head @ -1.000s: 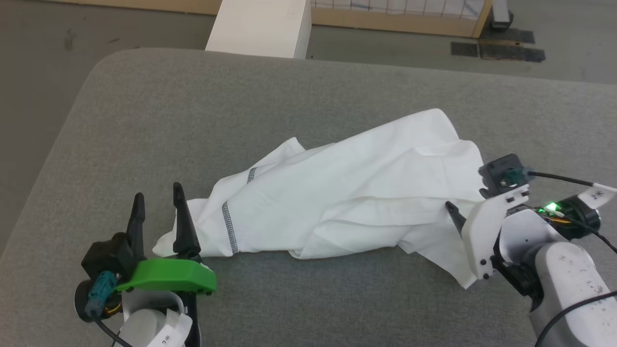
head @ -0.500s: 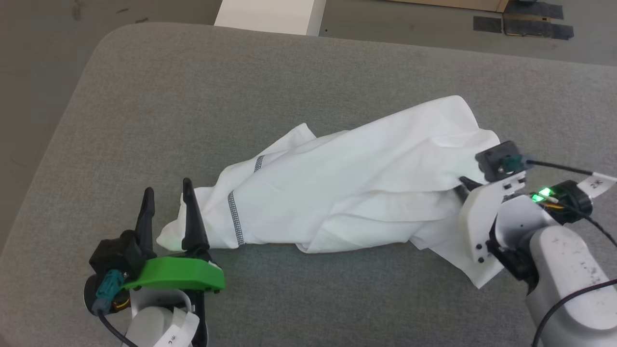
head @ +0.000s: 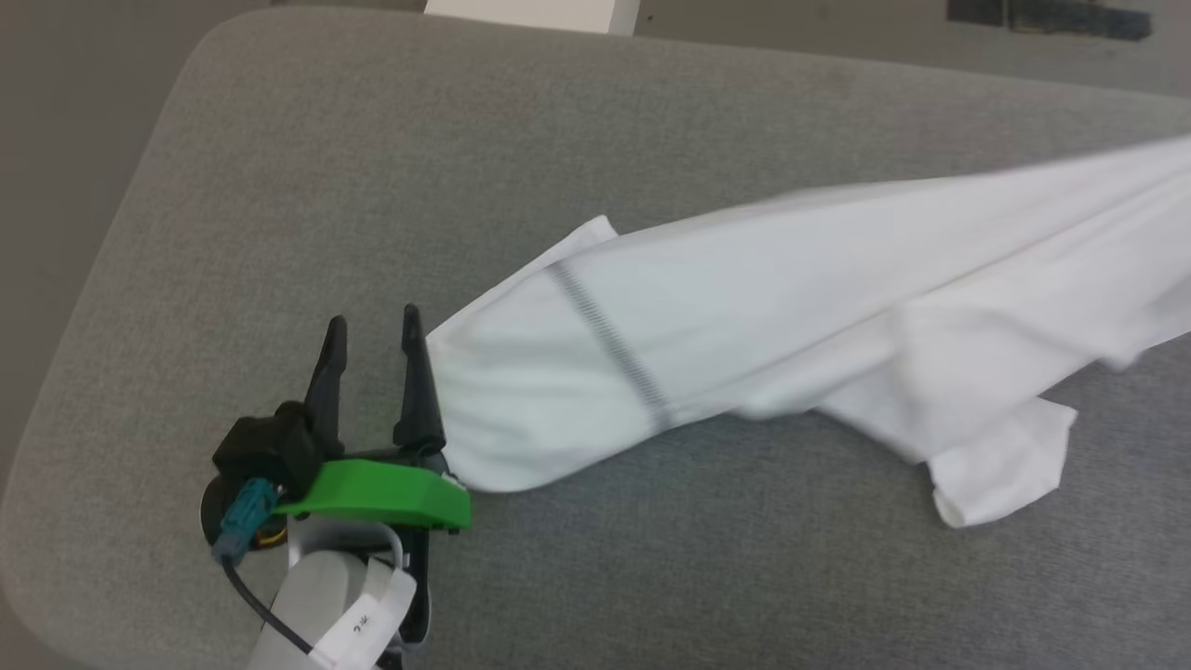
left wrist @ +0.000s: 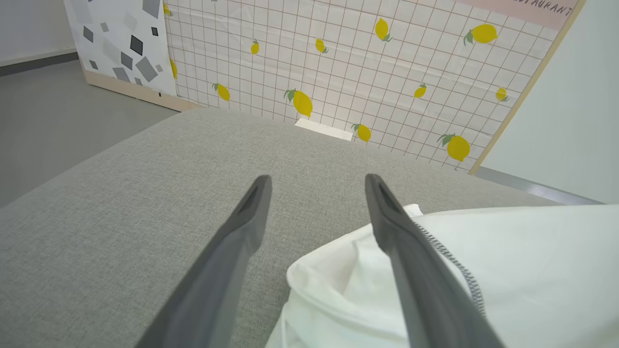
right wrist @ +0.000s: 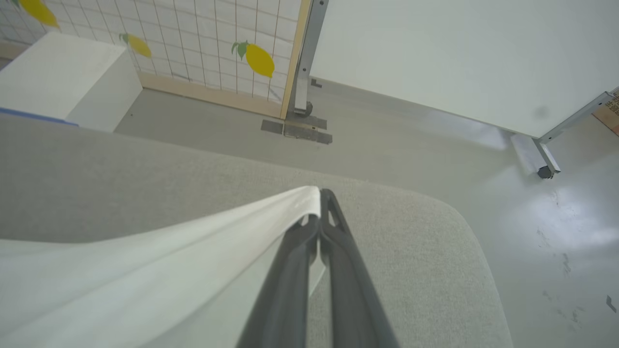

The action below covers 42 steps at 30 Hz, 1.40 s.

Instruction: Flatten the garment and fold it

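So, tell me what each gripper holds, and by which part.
Right gripper: shut on the garment, pinching a cloth edge between its tips. Left gripper: open, holding nothing.

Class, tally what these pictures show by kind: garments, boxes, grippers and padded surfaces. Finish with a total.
Garments: 1, the white garment
Boxes: 1, the white box
Grippers: 2, the left gripper and the right gripper
Padded surfaces: 1, the grey padded surface
Total: 5

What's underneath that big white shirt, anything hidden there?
The garment drapes across the grey fabric-covered surface, which shows beside it. Whatever sits directly beneath the cloth is covered, so nothing hidden there can be confirmed or ruled out.
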Available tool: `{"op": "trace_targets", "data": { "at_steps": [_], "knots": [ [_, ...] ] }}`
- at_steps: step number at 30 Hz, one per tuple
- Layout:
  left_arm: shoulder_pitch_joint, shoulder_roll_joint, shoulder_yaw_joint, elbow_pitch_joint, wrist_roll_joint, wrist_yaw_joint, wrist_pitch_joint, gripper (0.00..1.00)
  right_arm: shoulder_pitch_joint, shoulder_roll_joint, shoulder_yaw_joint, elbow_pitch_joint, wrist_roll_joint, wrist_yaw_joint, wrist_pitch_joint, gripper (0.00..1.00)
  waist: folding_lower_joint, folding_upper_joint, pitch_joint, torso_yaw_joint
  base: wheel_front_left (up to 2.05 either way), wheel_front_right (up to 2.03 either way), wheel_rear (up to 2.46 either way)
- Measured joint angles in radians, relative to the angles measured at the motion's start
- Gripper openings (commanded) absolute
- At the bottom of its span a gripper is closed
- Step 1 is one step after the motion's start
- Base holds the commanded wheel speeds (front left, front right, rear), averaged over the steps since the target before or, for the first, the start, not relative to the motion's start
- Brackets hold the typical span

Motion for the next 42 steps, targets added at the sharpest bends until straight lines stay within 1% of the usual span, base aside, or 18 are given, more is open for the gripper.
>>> {"op": "trace_targets", "data": {
  "at_steps": [2,4,6,9,10,11,14,17,20,23,26,29,31,34,37,39,40,42],
  "knots": [
    [-0.022,-0.001,-0.016,0.006,0.000,-0.003,0.000,1.00,-0.096,-0.013,-0.083,0.028,-0.052,0.000,-0.028,0.00,0.0000,0.0000,0.019,0.016,0.00,0.00,0.00],
    [-0.038,-0.002,-0.029,0.009,-0.002,-0.005,0.000,1.00,-0.176,-0.021,-0.124,0.049,-0.106,0.000,-0.055,0.00,0.0000,0.0000,0.037,0.031,0.00,0.00,0.00],
    [-0.047,-0.002,-0.040,0.014,-0.007,-0.004,0.000,1.00,-0.232,-0.020,-0.132,0.080,-0.154,0.000,-0.059,0.00,0.0000,0.0000,0.056,0.048,0.00,0.00,0.00],
    [-0.049,-0.002,-0.050,0.020,-0.015,0.003,0.000,1.00,-0.241,0.002,-0.113,0.148,-0.177,0.000,-0.055,0.00,0.0000,0.0000,0.078,0.067,0.00,0.00,0.00],
    [-0.049,-0.002,-0.052,0.022,-0.018,0.003,0.000,1.00,-0.238,0.014,-0.112,0.170,-0.176,0.000,-0.054,0.21,0.0001,0.0000,0.083,0.071,0.00,0.00,0.00],
    [-0.049,-0.003,-0.055,0.026,-0.019,0.006,0.000,1.00,-0.228,0.029,-0.110,0.196,-0.175,0.000,-0.047,1.00,0.0001,0.0000,0.086,0.076,0.00,0.00,0.00],
    [-0.049,-0.003,-0.062,0.040,-0.020,0.011,0.000,1.00,-0.182,0.055,-0.104,0.231,-0.156,0.000,-0.055,1.00,0.0001,0.0000,0.079,0.081,0.00,0.00,0.00],
    [-0.048,-0.003,-0.063,0.057,-0.019,0.010,0.000,1.00,-0.151,0.069,-0.144,0.213,-0.112,0.000,-0.126,1.00,0.0001,0.0000,0.059,0.081,0.00,0.00,0.00],
    [-0.039,-0.003,-0.053,0.077,-0.015,0.002,0.000,1.00,-0.095,0.114,-0.165,0.142,-0.054,-0.001,-0.222,1.00,0.0001,0.0000,0.030,0.075,0.00,0.00,0.00],
    [-0.020,-0.003,-0.043,0.097,-0.010,-0.009,0.000,1.00,0.014,0.210,-0.186,0.053,0.053,0.000,-0.301,1.00,0.0001,0.0000,-0.010,0.060,0.00,0.00,0.00],
    [0.000,-0.002,-0.033,0.113,-0.009,-0.016,0.000,1.00,0.146,0.286,-0.178,-0.052,0.131,0.000,-0.356,1.00,0.0000,0.0000,-0.052,0.035,0.00,0.00,0.00],
    [0.008,-0.002,-0.034,0.128,-0.009,-0.023,-0.001,1.00,0.291,0.342,-0.174,-0.148,0.177,0.000,-0.388,1.00,-0.0001,0.0000,-0.090,0.004,0.00,0.00,0.00],
    [0.009,-0.002,-0.036,0.141,-0.009,-0.025,0.002,1.00,0.383,0.378,-0.168,-0.198,0.187,0.000,-0.398,1.00,-0.0001,0.0000,-0.111,-0.016,0.00,0.00,0.00],
    [0.018,-0.001,-0.040,0.155,-0.016,-0.025,0.028,1.00,0.498,0.426,-0.164,-0.250,0.204,0.000,-0.401,1.00,-0.0001,0.0000,-0.139,-0.048,0.00,0.00,0.00],
    [0.026,-0.001,-0.055,0.179,-0.038,-0.022,0.094,1.00,0.577,0.448,-0.160,-0.279,0.211,0.000,-0.398,1.00,-0.0001,0.0000,-0.163,-0.078,0.00,0.00,0.00],
    [0.024,-0.001,-0.080,0.205,-0.061,-0.007,0.184,1.00,0.609,0.454,-0.162,-0.290,0.214,0.000,-0.395,1.00,-0.0001,0.0000,-0.178,-0.096,0.00,0.00,0.00],
    [0.021,-0.003,-0.086,0.221,-0.077,0.014,0.237,1.00,0.617,0.456,-0.163,-0.294,0.218,0.000,-0.395,1.00,-0.0001,0.0000,-0.183,-0.105,0.00,0.00,0.00],
    [0.000,-0.003,-0.116,0.264,-0.088,0.055,0.388,1.00,0.620,0.457,-0.163,-0.300,0.218,-0.001,-0.395,1.00,-0.0001,0.0000,-0.192,-0.120,0.00,0.00,0.00]
  ]
}}
